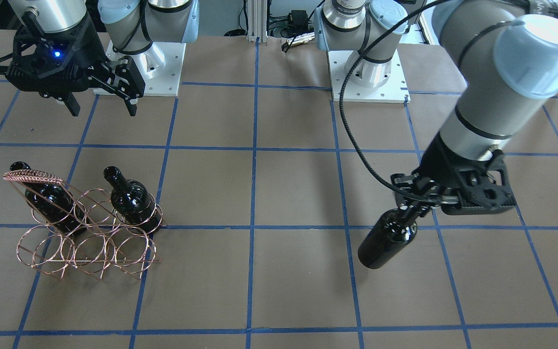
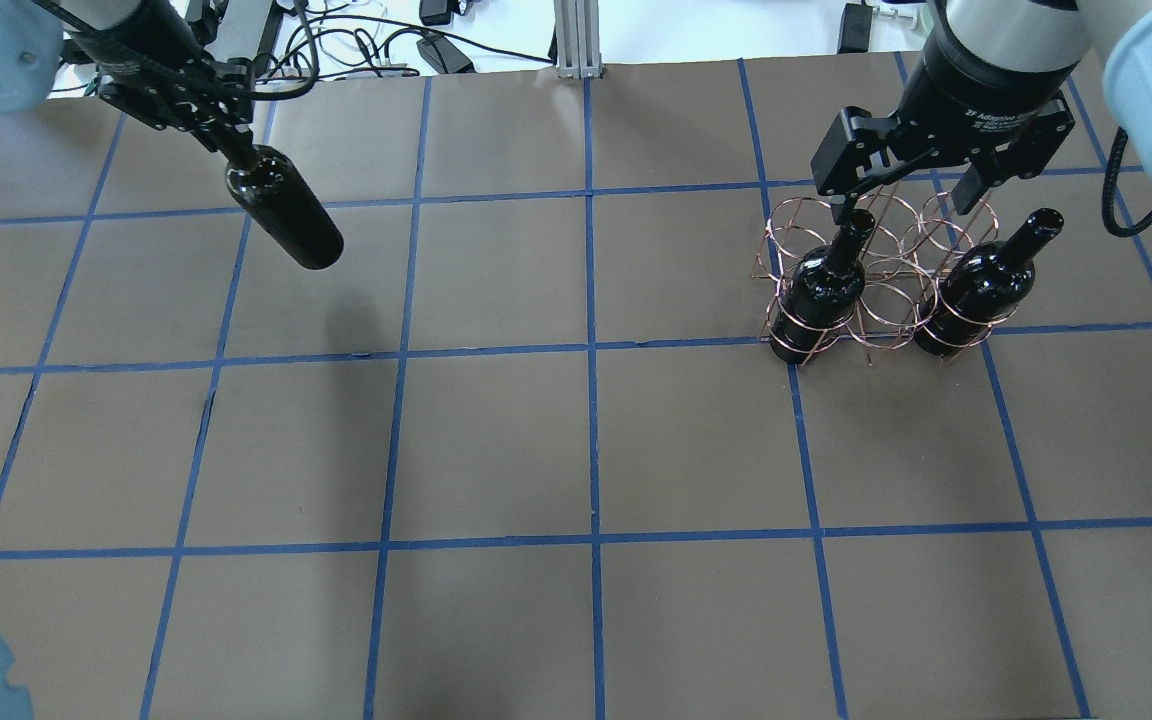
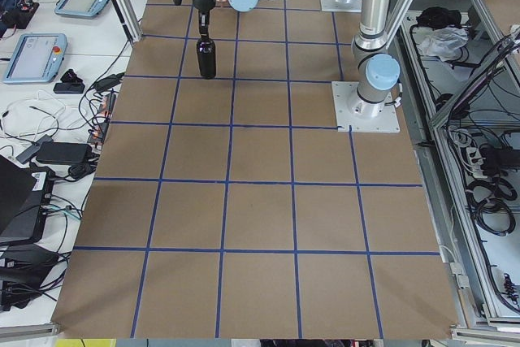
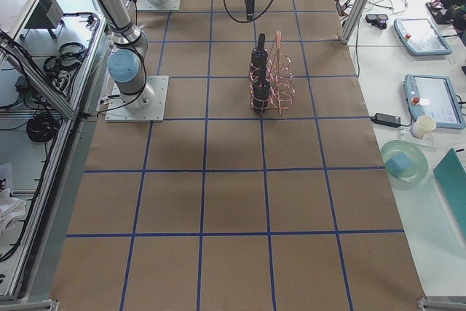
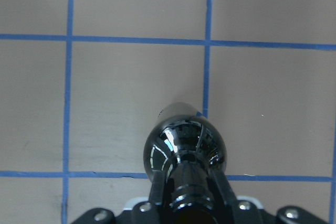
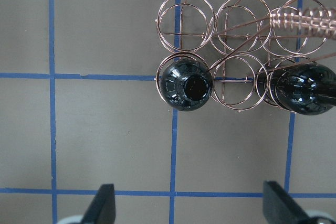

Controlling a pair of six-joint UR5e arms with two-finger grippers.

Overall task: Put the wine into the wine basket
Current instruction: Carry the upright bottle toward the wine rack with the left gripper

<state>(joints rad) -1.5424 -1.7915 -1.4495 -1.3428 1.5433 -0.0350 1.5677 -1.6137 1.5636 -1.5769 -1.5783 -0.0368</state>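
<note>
My left gripper (image 1: 423, 202) is shut on the neck of a near-black wine bottle (image 1: 388, 239) and holds it base-down above the table on my left side. The bottle also shows in the overhead view (image 2: 284, 215) and the left wrist view (image 5: 185, 140). The copper wire wine basket (image 1: 34, 176) stands on my right side, seen from above in the right wrist view (image 6: 302, 19). Two more bottles stand in the end rings of one row, one (image 6: 185, 85) beside the other (image 6: 304, 88). My right gripper (image 2: 921, 185) is open and empty, above the basket.
The brown table (image 2: 586, 450) carries a grid of blue tape lines. The two arm bases (image 1: 138, 63) stand at the robot's edge. Tablets and cables (image 3: 49, 46) lie on a bench beyond the far edge.
</note>
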